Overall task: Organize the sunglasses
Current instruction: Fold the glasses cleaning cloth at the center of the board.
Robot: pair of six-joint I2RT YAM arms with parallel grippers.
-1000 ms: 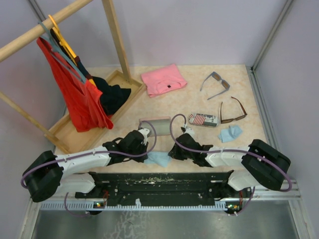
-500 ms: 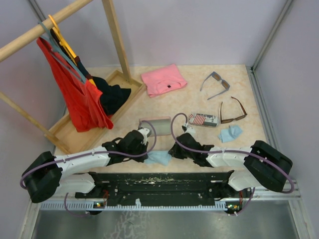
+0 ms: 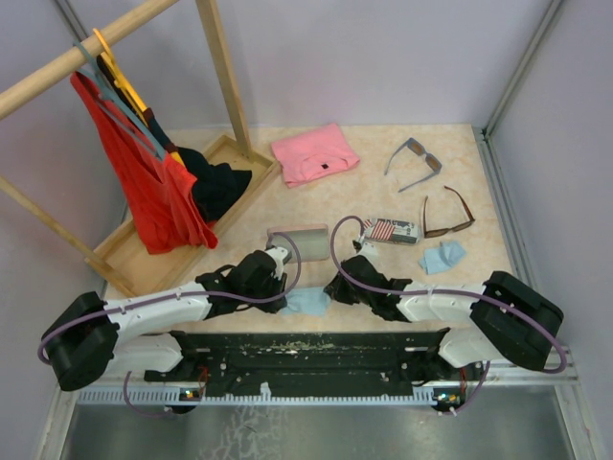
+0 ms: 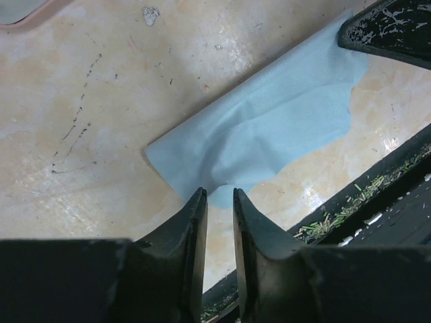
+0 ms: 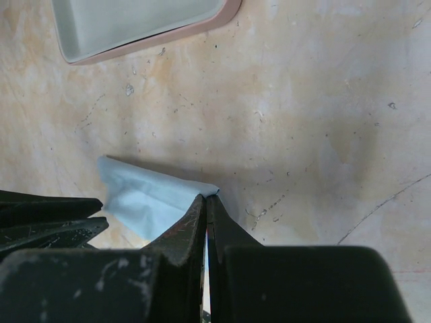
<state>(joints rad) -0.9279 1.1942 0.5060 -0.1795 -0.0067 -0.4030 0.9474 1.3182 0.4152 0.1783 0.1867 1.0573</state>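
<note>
**Left tool**: we see its two dark fingers standing slightly apart, with a narrow slot of bench showing between them. The near edge of the light blue near cloth reaches the mouth of that slot. We cannot tell whether the tips touch it.

**Right tool**: its fingers are pressed together, pinching one corner of the same cloth.

**Hidden or cut off:** In the left wrist view the right tool appears only as a dark tip cut off at the upper right corner, over the cloth's far end. In the right wrist view the left tool's fingers enter at the left margin, beside the cloth. From above, both tool tips are masked by their own wrists and cables, so we cannot read either grip there.

**Arms:** The left arm and right arm lie low and stretched out, converging on the near cloth from either side.

**Surroundings:**
- Just beyond the cloth sits the pink case, its pale inside facing up.
- Farther beyond and to the right lie the flag-patterned case and a second cloth.
- The brown sunglasses lie on the bench well to the right of and beyond the near cloth, with their temples unfolded.
- The grey-blue sunglasses lie farther beyond, also unfolded.
- Both pairs are well apart from both tools.
</note>
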